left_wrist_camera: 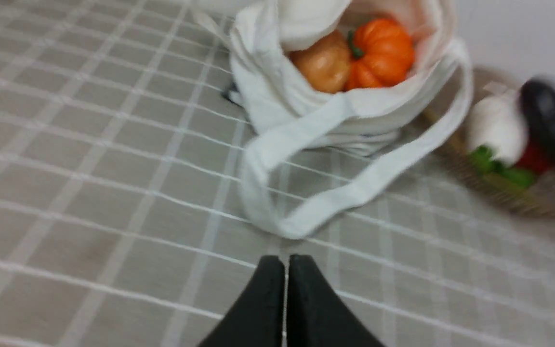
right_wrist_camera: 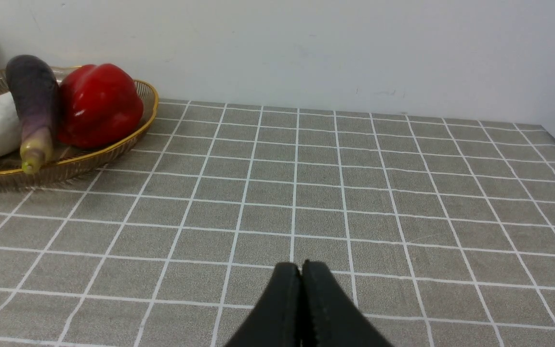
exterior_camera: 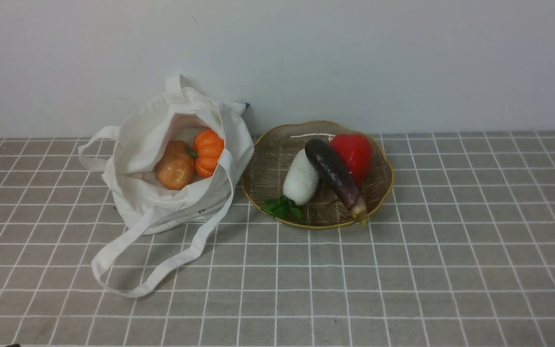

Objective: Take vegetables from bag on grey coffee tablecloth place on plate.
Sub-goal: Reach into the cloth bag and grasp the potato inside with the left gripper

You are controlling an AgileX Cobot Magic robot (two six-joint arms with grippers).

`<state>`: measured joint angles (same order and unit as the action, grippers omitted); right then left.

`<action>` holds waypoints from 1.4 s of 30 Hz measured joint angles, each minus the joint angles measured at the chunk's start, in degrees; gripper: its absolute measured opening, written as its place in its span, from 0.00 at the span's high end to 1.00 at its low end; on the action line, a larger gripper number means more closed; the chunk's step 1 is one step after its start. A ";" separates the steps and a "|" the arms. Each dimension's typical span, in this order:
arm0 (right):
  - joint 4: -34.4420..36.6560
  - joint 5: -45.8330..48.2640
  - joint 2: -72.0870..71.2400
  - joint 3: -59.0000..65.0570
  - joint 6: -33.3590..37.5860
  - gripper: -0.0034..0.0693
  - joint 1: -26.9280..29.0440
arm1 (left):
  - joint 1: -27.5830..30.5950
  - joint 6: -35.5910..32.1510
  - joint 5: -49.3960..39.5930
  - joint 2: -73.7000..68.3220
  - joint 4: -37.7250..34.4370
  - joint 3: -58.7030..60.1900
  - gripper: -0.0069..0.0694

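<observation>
Harvest time on the grey coffee tablecloth (exterior_camera: 403, 270): we find a tan potato (exterior_camera: 175, 165) and a ribbed orange pumpkin (exterior_camera: 208, 152) touching each other inside the open mouth of the off-white bag (exterior_camera: 162, 202). The bag slumps close to the pale wall (exterior_camera: 354, 58), with one long strap (exterior_camera: 128, 270) looping forward over the white grid. Just beside the bag, on its right in the front view, the plate (exterior_camera: 268, 159) with the yellow wavy rim holds a white radish (exterior_camera: 299, 183), a dark purple eggplant (exterior_camera: 333, 171) leaning across it and a red pepper (exterior_camera: 354, 150) behind. A sprig of green leaves (exterior_camera: 282, 207) lies at the near rim. We cannot tell whether bag and plate touch. From the left wrist we see the left gripper (left_wrist_camera: 285, 270) clenched, its black fingers pressed together with nothing between them, poised above the cloth short of the strap loop and pointing toward the bag; the plate there is blurred. The right gripper (right_wrist_camera: 300, 272) is likewise clenched and empty over bare cloth, well apart from the plate.
</observation>
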<state>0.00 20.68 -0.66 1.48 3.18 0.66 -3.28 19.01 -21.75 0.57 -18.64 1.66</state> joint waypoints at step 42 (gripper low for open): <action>0.00 0.00 0.00 0.00 0.00 0.97 0.00 | -0.48 -35.93 -26.86 -91.68 -14.41 -67.68 0.90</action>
<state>0.00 20.68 -0.66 1.48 3.18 0.66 -3.76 -16.92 -48.62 -91.12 -33.05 -66.02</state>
